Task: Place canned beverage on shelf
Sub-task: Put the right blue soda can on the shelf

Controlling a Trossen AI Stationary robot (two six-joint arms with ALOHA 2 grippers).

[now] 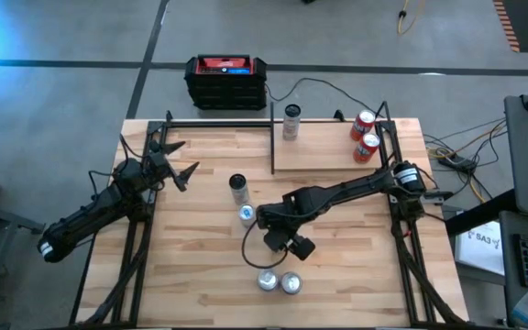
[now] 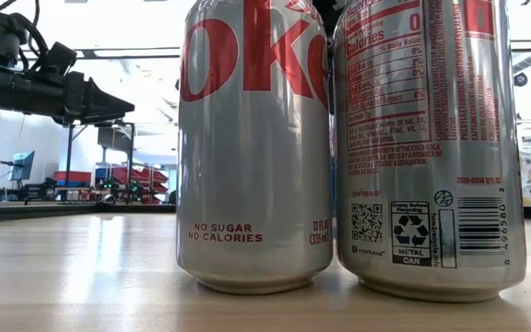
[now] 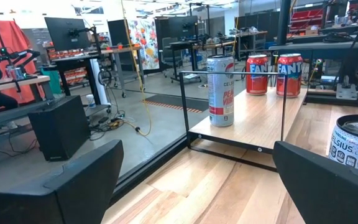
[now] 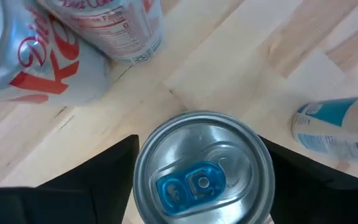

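Observation:
A silver can with a blue tab (image 4: pixel 202 174) stands upright on the tabletop, left of centre (image 1: pixel 247 214). My right gripper (image 4: pixel 201 183) slants down over another blue-tab can, nearer and to the right of that one, open, with one finger on either side of the can's top. The shelf (image 1: pixel 324 154), a light board edged by black rods, sits at the far right and holds a tall can (image 3: pixel 220 90) and two red Fanta cans (image 3: pixel 277 74). My left gripper (image 1: pixel 178 169) waits open and level near the table's far left (image 3: pixel 194 186), with nothing between its fingers. My right gripper comes at the right-hand blue-tab can from above, slanting from the table's right, with a finger (image 4: pixel 104 174) close beside each side of the can's rim (image 4: pixel 143 163). I cannot tell whether the fingers touch it. The can stands upright on the table.
A tall dark-topped can (image 1: pixel 237 187) stands just beyond the left-hand blue-tab can. Two Diet Coke cans (image 1: pixel 279 281) stand side by side near the front edge, filling the low view (image 2: pixel 252 148). A black and red box (image 1: pixel 226 81) sits past the far edge.

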